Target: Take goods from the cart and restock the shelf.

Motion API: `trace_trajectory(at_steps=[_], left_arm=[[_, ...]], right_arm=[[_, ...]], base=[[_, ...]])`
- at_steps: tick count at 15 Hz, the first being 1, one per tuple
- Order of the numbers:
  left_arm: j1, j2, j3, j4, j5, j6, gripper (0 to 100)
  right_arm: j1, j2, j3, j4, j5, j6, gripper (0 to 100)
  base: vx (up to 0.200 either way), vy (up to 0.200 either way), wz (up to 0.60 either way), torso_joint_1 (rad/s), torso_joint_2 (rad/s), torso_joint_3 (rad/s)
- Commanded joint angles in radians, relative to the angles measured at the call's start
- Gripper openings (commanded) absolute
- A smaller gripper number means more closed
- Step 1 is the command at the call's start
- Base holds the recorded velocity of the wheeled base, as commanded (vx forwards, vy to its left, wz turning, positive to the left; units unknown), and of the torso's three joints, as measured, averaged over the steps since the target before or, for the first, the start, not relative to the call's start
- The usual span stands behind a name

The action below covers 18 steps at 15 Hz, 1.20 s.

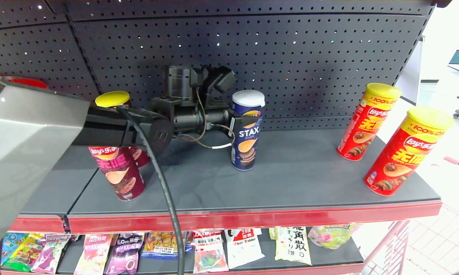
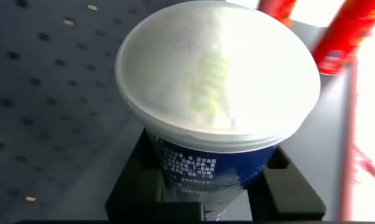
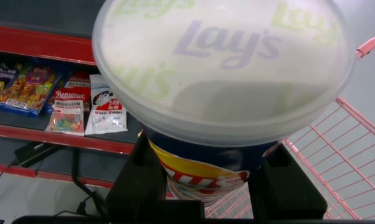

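Two claws clamped: my left gripper (image 1: pixel 243 123) pinches a dark-blue, white-lidded crisp tube (image 1: pixel 245 149) standing midway along the grey metal shelf (image 1: pixel 298 175); my right gripper (image 3: pixel 206 186) grips a blue tube (image 3: pixel 222 68) with a logo-printed clear lid, out before that shelf.

Harsh white glare at right, soft shadows across the shelf (image 1: pixel 298 179).

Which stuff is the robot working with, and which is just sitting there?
Job: blue can in left gripper; second can in right gripper; shelf; cart.
Just there: two red cans; purple cans; snack bags below.
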Motion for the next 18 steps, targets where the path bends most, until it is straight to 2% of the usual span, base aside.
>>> trace_trajectory(at_steps=[1, 3, 4, 7, 11, 14, 17, 18], left_arm=[[-0.005, -0.168, 0.168, -0.007, -0.033, -0.024, 0], [0.0, -0.243, 0.28, -0.018, -0.076, -0.022, 0], [0.0, -0.279, 0.378, -0.068, -0.082, -0.013, 0], [-0.002, -0.286, 0.507, -0.272, -0.088, -0.015, 0], [-0.004, -0.299, 0.55, -0.278, -0.145, -0.018, 0], [-0.008, -0.302, 0.562, -0.278, -0.145, -0.018, 0], [-0.028, -0.325, 0.565, -0.257, -0.145, -0.053, 0], [-0.027, -0.322, 0.565, -0.26, -0.142, -0.053, 0]], right_arm=[[0.0, 0.002, 0.0, 0.0, 0.0, 0.0, 0], [0.0, 0.002, -0.003, -0.002, 0.0, 0.0, 0], [0.0, 0.003, -0.006, -0.002, 0.0, 0.0, 0], [0.0, 0.009, -0.012, -0.002, 0.0, 0.0, 0], [0.0, 0.009, -0.017, -0.002, -0.001, 0.0, 0], [0.0, 0.006, -0.02, -0.002, -0.001, 0.0, 0], [0.0, 0.006, -0.023, -0.002, -0.003, 0.0, 0], [0.0, 0.005, -0.025, -0.002, -0.003, 0.0, 0]], base=[[0.0, 0.0, 0.0, 0.0, 0.0, 0.0], [0.0, 0.0, 0.0, 0.0, 0.0, 0.0], [0.0, 0.0, 0.0, 0.0, 0.0, 0.0], [0.0, 0.0, 0.0, 0.0, 0.0, 0.0], [0.0, 0.0, 0.0, 0.0, 0.0, 0.0], [0.0, 0.0, 0.0, 0.0, 0.0, 0.0], [0.0, 0.0, 0.0, 0.0, 0.0, 0.0], [0.0, 0.0, 0.0, 0.0, 0.0, 0.0]])
